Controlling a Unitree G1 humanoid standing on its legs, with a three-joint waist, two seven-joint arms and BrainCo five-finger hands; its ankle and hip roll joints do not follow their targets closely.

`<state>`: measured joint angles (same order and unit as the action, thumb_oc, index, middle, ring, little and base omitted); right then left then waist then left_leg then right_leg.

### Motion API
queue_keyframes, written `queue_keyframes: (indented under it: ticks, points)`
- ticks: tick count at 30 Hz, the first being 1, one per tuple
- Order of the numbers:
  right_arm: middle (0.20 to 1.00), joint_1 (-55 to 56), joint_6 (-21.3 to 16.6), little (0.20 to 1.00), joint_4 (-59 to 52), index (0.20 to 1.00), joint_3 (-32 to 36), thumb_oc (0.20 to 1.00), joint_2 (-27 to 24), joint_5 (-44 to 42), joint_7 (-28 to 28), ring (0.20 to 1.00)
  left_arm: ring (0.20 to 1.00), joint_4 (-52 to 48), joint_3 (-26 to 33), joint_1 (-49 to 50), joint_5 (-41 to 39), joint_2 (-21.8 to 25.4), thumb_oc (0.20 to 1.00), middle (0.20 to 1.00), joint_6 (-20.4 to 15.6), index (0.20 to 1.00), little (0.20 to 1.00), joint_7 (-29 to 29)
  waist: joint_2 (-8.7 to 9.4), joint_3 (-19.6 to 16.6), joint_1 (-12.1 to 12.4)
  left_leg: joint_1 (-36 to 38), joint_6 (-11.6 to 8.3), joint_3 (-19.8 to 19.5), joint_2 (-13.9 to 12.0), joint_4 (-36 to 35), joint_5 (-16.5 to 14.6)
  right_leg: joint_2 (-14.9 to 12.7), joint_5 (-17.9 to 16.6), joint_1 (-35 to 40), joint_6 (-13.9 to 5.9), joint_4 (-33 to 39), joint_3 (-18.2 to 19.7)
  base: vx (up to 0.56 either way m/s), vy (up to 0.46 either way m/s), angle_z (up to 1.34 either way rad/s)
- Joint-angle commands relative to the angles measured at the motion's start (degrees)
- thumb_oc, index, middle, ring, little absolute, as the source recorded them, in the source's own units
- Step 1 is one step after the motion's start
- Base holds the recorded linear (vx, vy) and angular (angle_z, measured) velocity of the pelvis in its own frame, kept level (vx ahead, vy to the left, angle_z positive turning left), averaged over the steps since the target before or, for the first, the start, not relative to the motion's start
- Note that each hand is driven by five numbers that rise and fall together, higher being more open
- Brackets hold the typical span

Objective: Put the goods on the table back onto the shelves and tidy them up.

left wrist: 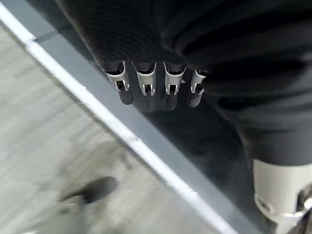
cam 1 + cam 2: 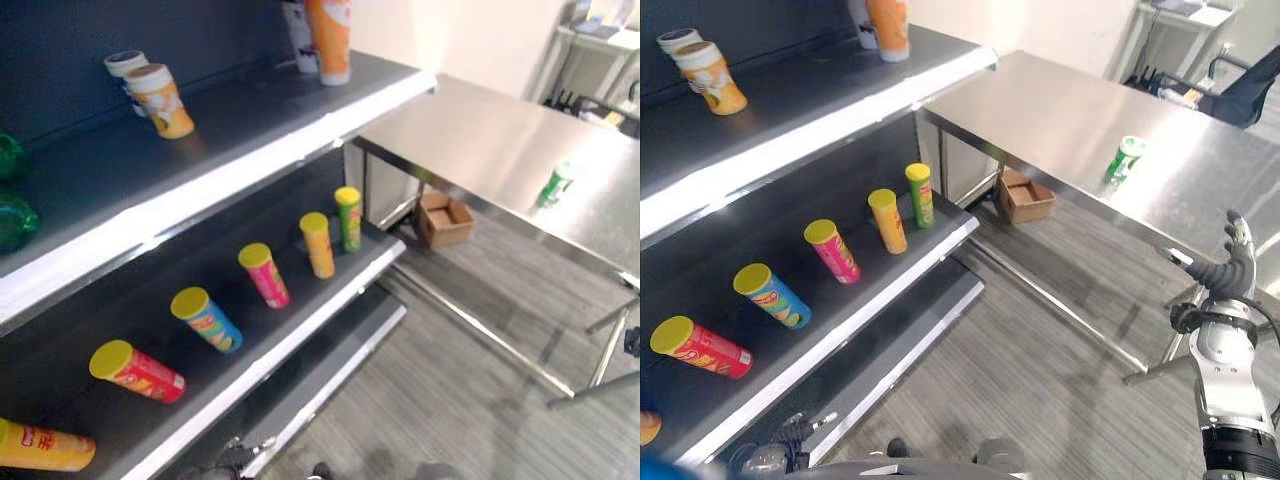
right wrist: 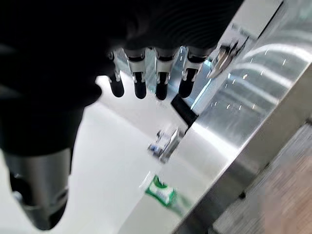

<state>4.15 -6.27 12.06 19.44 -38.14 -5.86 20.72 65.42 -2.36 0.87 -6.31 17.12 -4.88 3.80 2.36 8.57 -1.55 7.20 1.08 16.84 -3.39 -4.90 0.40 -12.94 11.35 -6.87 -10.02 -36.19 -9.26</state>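
Standing on the table (image 2: 1060, 110), the green can (image 2: 1124, 160) looked light, rigid, slick; best gripped mid-body. The right hand (image 2: 1238, 265) was held out level, empty; the left hand (image 1: 156, 85) was empty too.

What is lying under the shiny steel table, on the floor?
Under the shiny steel table an open brown cardboard box sits on the grey striped floor, near the table's leg. Its inside looks empty from here. The tabletop hides the floor farther back.

We see our right robot hand (image 2: 1237, 262) with silver dark-tipped fingers (image 3: 140, 78), dark ribbed cover, silver-grey forearm.
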Motion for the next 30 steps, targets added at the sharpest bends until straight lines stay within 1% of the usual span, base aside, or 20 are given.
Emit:
queue_keyframes:
  ticks: [1, 2, 3, 5, 6, 7, 9, 11, 12, 14, 15, 18, 19, 22, 23, 24, 25, 26, 28, 30]
  points:
    - [1.0, -2.2, -1.3, 1.0, -1.4, 1.0, 6.5, 1.0, -3.6, 2.9, 3.4, 1.0, 1.0, -0.2, -1.6, -0.4, 1.6, 1.0, 1.0, 1.0, -0.9, 1.0, 1.0, 0.5, -0.1, -2.1, 0.4, -5.1, -2.56, -2.8, 0.2, -0.1, 0.7, -2.6, -9.7, 4.0, 0.37, 16.6, -2.5, 0.09, -0.131, 0.31]
    - [1.0, -2.0, -1.3, 1.0, -1.3, 1.0, 7.7, 1.0, -3.8, 2.9, 4.1, 1.0, 1.0, 0.4, -1.9, -0.5, 2.0, 0.8, 1.0, 1.0, -0.9, 1.0, 1.0, 0.5, 0.1, -2.5, -0.1, -4.8, -2.9, -3.7, 0.5, -0.1, -0.2, -3.8, -10.5, 4.4, 0.05, 21.1, -1.8, 0.12, -0.137, 0.34]
    - [1.0, -1.5, -1.2, 1.0, -1.0, 1.0, 9.0, 1.0, -4.1, 3.0, 4.6, 1.0, 1.0, 1.1, -2.2, -0.8, 2.3, 0.5, 1.0, 1.0, -1.0, 1.0, 1.0, 0.6, 0.25, -3.0, -0.6, -4.7, -3.17, -4.6, 0.7, -0.1, -0.7, -3.9, -12.8, 5.0, -0.41, 27.6, -0.4, 0.17, -0.155, 0.34]
    - [1.0, -0.3, -1.2, 1.0, -0.8, 1.0, 11.1, 1.0, -3.9, 2.7, 5.4, 1.0, 1.0, 2.1, -1.7, -1.0, 2.8, 0.3, 1.0, 1.0, -1.0, 1.0, 1.0, 0.5, 0.95, -3.4, -1.5, -3.5, -3.8, -6.0, 0.9, -0.1, -1.9, -4.7, -16.5, 3.3, -1.83, 34.0, 3.4, 0.16, -0.138, 0.27]
    - [1.0, -0.2, -1.2, 1.0, -0.9, 1.0, 11.2, 1.0, -3.8, 2.8, 5.4, 1.0, 1.0, 2.1, -1.8, -1.0, 2.8, 0.3, 1.0, 1.0, -1.0, 1.0, 1.0, 0.5, 0.93, -3.5, -1.3, -3.5, -3.77, -5.9, 0.9, -0.1, -2.0, -4.6, -17.0, 3.7, -1.93, 34.8, 3.4, 0.19, -0.172, 0.39]
    - [1.0, 0.9, -0.9, 1.0, -0.5, 1.0, 12.6, 1.0, -3.5, 3.1, 6.1, 1.0, 1.0, 3.0, -1.0, -1.1, 3.1, 0.3, 1.0, 1.0, -1.1, 1.0, 1.0, 0.6, 1.38, -3.6, -2.2, -2.1, -4.5, -7.0, 0.6, -0.1, -2.8, -5.0, -19.6, 1.6, -2.9, 37.3, 6.3, 0.19, -0.172, 0.66]
    - [1.0, 2.2, -0.7, 1.0, -0.3, 1.0, 13.6, 1.0, -3.2, 3.3, 6.3, 1.0, 1.0, 3.2, -0.6, -1.4, 3.1, 0.7, 1.0, 1.0, -1.2, 1.0, 1.0, 0.7, 2.16, -3.3, -2.6, -0.8, -5.06, -7.8, 0.5, -0.1, -3.3, -4.8, -22.0, 1.4, -3.54, 38.2, 8.9, 0.19, -0.217, 0.73]
    - [1.0, 3.9, 0.0, 1.0, -0.2, 1.0, 15.3, 1.0, -3.1, 3.6, 6.4, 1.0, 1.0, 3.1, -0.8, -1.8, 3.1, 1.1, 1.0, 1.0, -1.4, 1.0, 1.0, 0.7, 3.57, -3.4, -3.0, -0.3, -5.45, -8.6, 1.3, -0.1, -3.2, -4.8, -22.8, 2.4, -4.07, 38.2, 9.9, 0.1, -0.136, 0.26]
    - [1.0, 4.0, 0.0, 1.0, -0.2, 1.0, 15.4, 1.0, -3.0, 3.6, 6.4, 1.0, 1.0, 3.1, -0.9, -1.8, 3.1, 1.2, 1.0, 1.0, -1.4, 1.0, 1.0, 0.7, 3.53, -3.4, -3.0, 0.1, -5.42, -8.7, 1.3, -0.1, -3.8, -4.9, -22.4, 2.9, -4.24, 38.3, 9.7, 0.07, -0.212, 0.17]
    - [1.0, 4.9, 0.0, 1.0, 0.9, 1.0, 16.7, 1.0, -4.0, 3.3, 6.3, 1.0, 1.0, 2.8, -1.1, -1.8, 3.3, 1.6, 1.0, 1.0, -1.5, 1.0, 1.0, 0.2, 4.19, -4.2, -2.9, 0.9, -6.64, -9.5, -0.4, -0.1, -3.8, -3.3, -18.6, 4.1, -3.88, 37.2, 9.1, 0.11, -0.344, 0.36]
    - [1.0, 5.2, -0.1, 1.0, 0.8, 1.0, 16.8, 1.0, -4.1, 2.9, 6.0, 1.0, 1.0, 3.1, -1.3, -2.0, 3.4, 1.6, 1.0, 1.0, -1.3, 1.0, 1.0, 0.2, 4.15, -4.1, -3.0, 0.7, -7.35, -9.7, -1.4, 0.0, -2.7, -2.4, -18.7, 4.2, -3.55, 36.9, 8.6, 0.07, -0.334, 0.42]
    - [1.0, 5.9, -0.6, 1.0, 0.2, 1.0, 17.9, 1.0, -5.9, 1.6, 4.5, 1.0, 1.0, 2.7, -2.1, -1.6, 3.0, 1.6, 1.0, 1.0, -1.2, 1.0, 1.0, -0.4, 2.59, -4.9, -4.0, -0.6, -10.04, -10.2, -5.5, 3.1, -1.6, 1.3, -15.1, 7.1, -1.09, 38.2, 4.8, 0.08, -0.378, 0.34]
    - [1.0, 5.9, -0.6, 1.0, 0.2, 1.0, 17.9, 1.0, -6.0, 1.6, 4.4, 1.0, 1.0, 2.7, -2.1, -1.6, 3.0, 1.5, 1.0, 1.0, -1.2, 1.0, 1.0, -0.4, 2.47, -4.8, -4.1, -0.6, -10.12, -10.3, -5.6, 3.2, -1.7, 1.5, -15.1, 7.2, -1.02, 38.3, 4.7, 0.05, -0.239, 0.38]
    - [1.0, 5.7, -0.9, 1.0, 1.0, 1.0, 17.0, 1.0, -8.3, 0.5, 3.3, 1.0, 1.0, 1.7, -2.8, -1.1, 2.8, 1.7, 1.0, 1.0, -1.1, 1.0, 1.0, -1.3, 1.83, -4.0, -3.7, -2.5, -11.81, -11.0, -8.6, 9.0, -1.3, 4.5, -11.8, 10.3, 1.25, 39.3, 3.1, 0.05, -0.271, 0.18]
    - [1.0, 5.7, -0.9, 1.0, 1.5, 1.0, 16.8, 1.0, -8.8, 0.0, 2.9, 1.0, 1.0, 1.3, -2.8, -1.1, 2.6, 1.6, 1.0, 1.0, -1.0, 1.0, 1.0, -1.5, 1.68, -3.5, -3.6, -3.3, -12.26, -11.7, -9.0, 11.3, -0.7, 5.3, -11.2, 11.3, 2.1, 39.5, 2.7, 0.03, -0.25, 0.13]
    - [1.0, 4.8, -1.1, 1.0, 2.3, 1.0, 16.3, 1.0, -9.8, -0.9, 3.0, 1.0, 1.0, 1.1, -3.1, -1.3, 2.3, 1.7, 1.0, 1.0, -0.9, 1.0, 1.0, -1.3, 1.65, -2.8, -3.3, -4.3, -12.63, -13.0, -8.8, 13.4, 1.0, 5.8, -10.9, 11.9, 2.64, 39.7, 2.4, -0.03, -0.231, 0.11]
    - [1.0, 4.2, -0.9, 1.0, 3.5, 1.0, 15.6, 1.0, -10.4, -1.8, 2.6, 1.0, 1.0, 0.7, -3.2, -1.6, 1.5, 1.5, 1.0, 1.0, -0.9, 1.0, 1.0, -1.5, 1.99, -2.1, -2.7, -5.5, -12.49, -13.8, -8.2, 14.7, 1.8, 6.1, -10.7, 12.4, 3.22, 40.0, 2.2, -0.05, -0.214, 0.07]
    - [1.0, 3.4, -0.7, 1.0, 5.2, 1.0, 14.9, 1.0, -11.3, -2.5, 2.5, 1.0, 1.0, 0.5, -3.6, -1.9, 1.2, 1.5, 1.0, 1.0, -0.7, 1.0, 1.0, -1.5, 2.64, -1.7, -2.7, -6.8, -11.87, -13.0, -8.0, 16.3, 1.9, 6.1, -10.7, 13.0, 3.57, 40.5, 1.5, -0.05, -0.196, 0.12]
    - [1.0, 2.4, -0.3, 1.0, 8.9, 1.0, 13.8, 1.0, -12.7, -4.2, 2.0, 1.0, 1.0, 0.3, -4.1, -2.3, 1.1, 1.5, 1.0, 1.0, -0.5, 1.0, 1.0, -1.7, 3.6, -1.5, -3.1, -8.7, -9.81, -7.8, -8.1, 17.3, 0.8, 6.2, -10.4, 13.4, 3.83, 41.1, 0.1, -0.04, -0.147, 0.25]
    - [1.0, 1.7, 0.4, 1.0, 12.4, 1.0, 13.2, 1.0, -14.3, -4.6, 1.4, 1.0, 1.0, 0.2, -4.8, -2.3, 1.9, 1.3, 1.0, 1.0, -0.3, 1.0, 1.0, -1.8, 3.95, -1.6, -2.3, -10.0, -8.05, -3.4, -6.0, 15.6, -0.4, 6.1, -10.4, 13.2, 3.77, 41.2, -0.3, -0.02, -0.041, 0.58]
